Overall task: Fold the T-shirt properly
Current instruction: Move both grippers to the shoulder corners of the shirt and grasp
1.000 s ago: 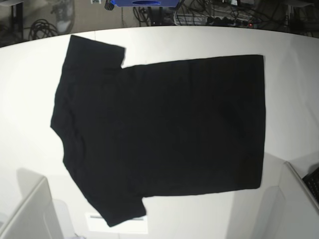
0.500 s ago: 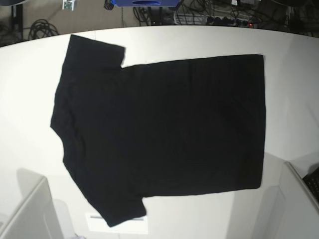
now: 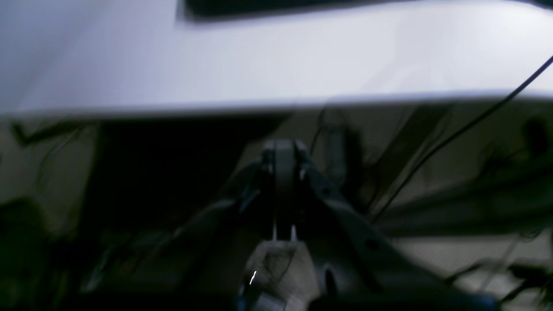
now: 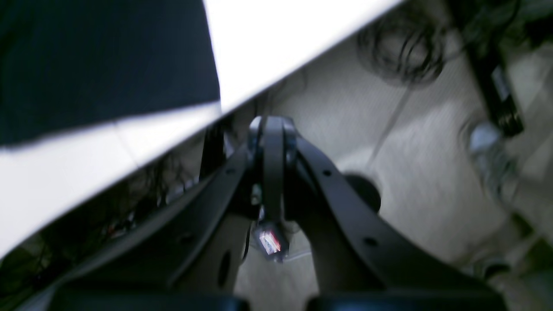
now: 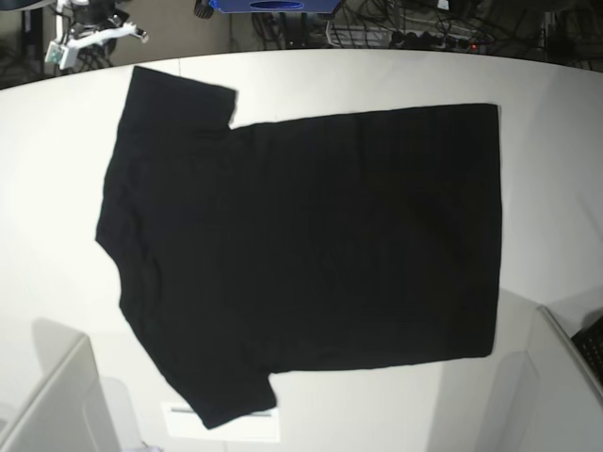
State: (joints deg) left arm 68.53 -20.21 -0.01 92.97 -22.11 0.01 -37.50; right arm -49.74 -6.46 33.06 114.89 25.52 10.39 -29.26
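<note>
The T-shirt (image 5: 301, 245) lies flat, plain side up, across the middle of the desk (image 5: 57, 188), ready for folding. My left tool (image 3: 284, 162) and right tool (image 4: 273, 138) are both closed together, empty, beyond the desk edge.

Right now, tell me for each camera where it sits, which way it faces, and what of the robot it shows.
Base: above, looking down on the table with the T-shirt spread flat; the right gripper in view at the top left.
Left wrist: on the left arm, facing the table edge; the left gripper appears shut and empty.
Right wrist: on the right arm, beyond the table edge; the right gripper appears shut.
Shared: right wrist and base both show the T-shirt.
</note>
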